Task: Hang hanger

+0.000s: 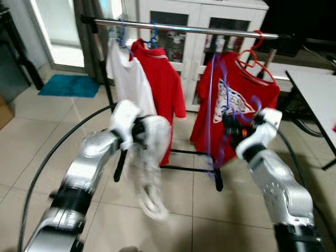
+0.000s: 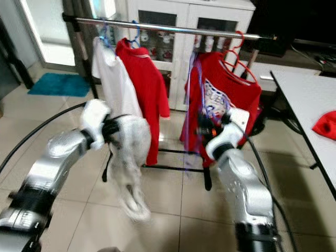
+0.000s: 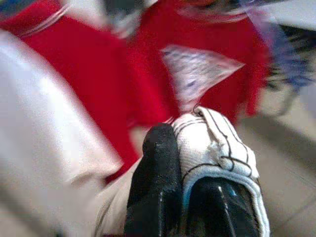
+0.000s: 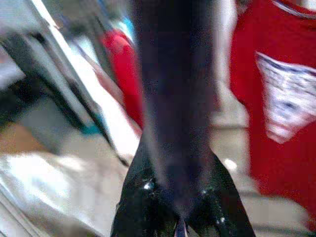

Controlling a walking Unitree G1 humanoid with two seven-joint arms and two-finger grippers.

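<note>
My left gripper (image 1: pixel 143 131) is raised in front of the rack, shut on a white garment (image 1: pixel 149 173) that hangs limp below it. In the left wrist view its black fingers (image 3: pixel 154 182) pinch white cloth with dark-striped trim (image 3: pixel 217 148). My right gripper (image 1: pixel 231 128) is shut on a thin purple hanger (image 1: pixel 211 94), blurred by motion, held up before a red printed shirt (image 1: pixel 239 100). The metal rail (image 1: pixel 184 27) carries a white shirt (image 1: pixel 128 79), a red shirt (image 1: pixel 165 84) and the printed shirt on a red hanger (image 1: pixel 255 58).
A white glass-door cabinet (image 1: pixel 199 16) stands behind the rack. A white table (image 1: pixel 317 94) is at the right, with a red cloth (image 2: pixel 326 125) on it. A blue mat (image 1: pixel 71 85) lies at the far left. A black cable (image 1: pixel 52 152) arcs over the tiled floor.
</note>
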